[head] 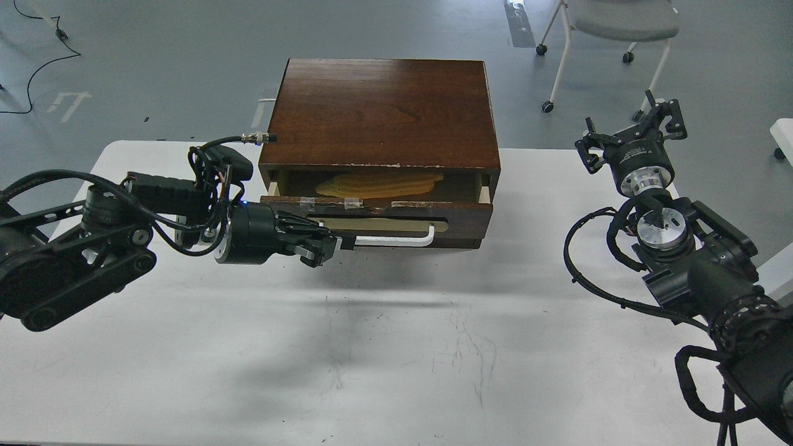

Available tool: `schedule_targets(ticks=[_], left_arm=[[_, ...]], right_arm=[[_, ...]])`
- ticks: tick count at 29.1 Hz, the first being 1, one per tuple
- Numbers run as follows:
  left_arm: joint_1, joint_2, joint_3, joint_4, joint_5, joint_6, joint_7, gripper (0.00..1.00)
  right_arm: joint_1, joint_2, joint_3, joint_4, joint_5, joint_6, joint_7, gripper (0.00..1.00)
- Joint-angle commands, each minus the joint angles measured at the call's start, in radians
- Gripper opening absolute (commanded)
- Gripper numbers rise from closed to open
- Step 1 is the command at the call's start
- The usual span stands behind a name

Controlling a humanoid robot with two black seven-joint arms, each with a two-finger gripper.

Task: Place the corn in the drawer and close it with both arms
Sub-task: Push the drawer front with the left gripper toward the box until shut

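Note:
The corn lies lengthwise inside the drawer, mostly shaded under the top of the dark brown cabinet. The drawer stands a short way out, with a narrow gap at its taped top edge. Its white bar handle runs along the front. My left gripper looks shut, its tips against the drawer front at the handle's left end. My right gripper is open and empty, raised to the right of the cabinet and apart from it.
The cabinet stands at the far middle of the white table. A wheeled chair stands on the grey floor behind. A cable lies on the floor at the far left.

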State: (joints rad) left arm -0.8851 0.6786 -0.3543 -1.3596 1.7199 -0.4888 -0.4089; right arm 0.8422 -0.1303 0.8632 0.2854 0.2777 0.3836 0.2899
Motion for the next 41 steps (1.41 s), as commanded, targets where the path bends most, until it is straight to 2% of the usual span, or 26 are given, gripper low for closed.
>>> schedule_targets(ticks=[1, 41], left_arm=[[-0.005, -0.004, 0.002, 0.005, 0.000, 0.000, -0.001, 0.00], [-0.060, -0.067, 0.000, 0.122, 0.000, 0.000, -0.005, 0.00]], right_arm=[[0.003, 0.000, 0.003, 0.000, 0.001, -0.002, -0.002, 1.00], [0.006, -0.002, 0.008, 0.000, 0.001, -0.002, -0.002, 1.00]])
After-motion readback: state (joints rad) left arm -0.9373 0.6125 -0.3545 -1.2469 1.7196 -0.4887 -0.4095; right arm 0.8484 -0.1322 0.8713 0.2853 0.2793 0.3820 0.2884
